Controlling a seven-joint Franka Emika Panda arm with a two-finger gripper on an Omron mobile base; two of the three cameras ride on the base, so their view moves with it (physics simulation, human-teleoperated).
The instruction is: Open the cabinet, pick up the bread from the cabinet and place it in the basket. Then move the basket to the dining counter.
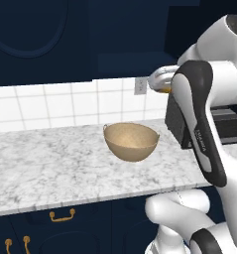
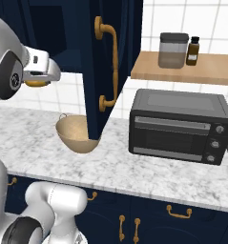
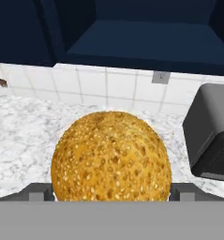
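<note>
You're facing a dark navy kitchen: white tiled wall, and a grey-veined marble counter [image 1: 50, 163] running across the base views. Up top, the cabinet [image 2: 103, 66] stands with its door swung out toward you, the long brass handle [image 2: 110, 64] showing on the door's edge in the right base view. At 3 o'clock from that door sits your black toaster oven [image 2: 177, 126], and above it a wooden shelf [image 2: 184, 69] carries a grey jar [image 2: 172, 50] and a small brown bottle [image 2: 194, 51].

The basket [image 1: 131, 141] rests upright on the counter, just beside the toaster oven in the left base view, partly hidden by the door edge in the right one.

Now your gripper [image 3: 111, 191]: jaws spread wide, one on either side of the bread [image 3: 111, 157], clamped on it. The bun hangs in the air above the counter, up at about 1 o'clock from the basket in the left base view, well apart from it.
</note>
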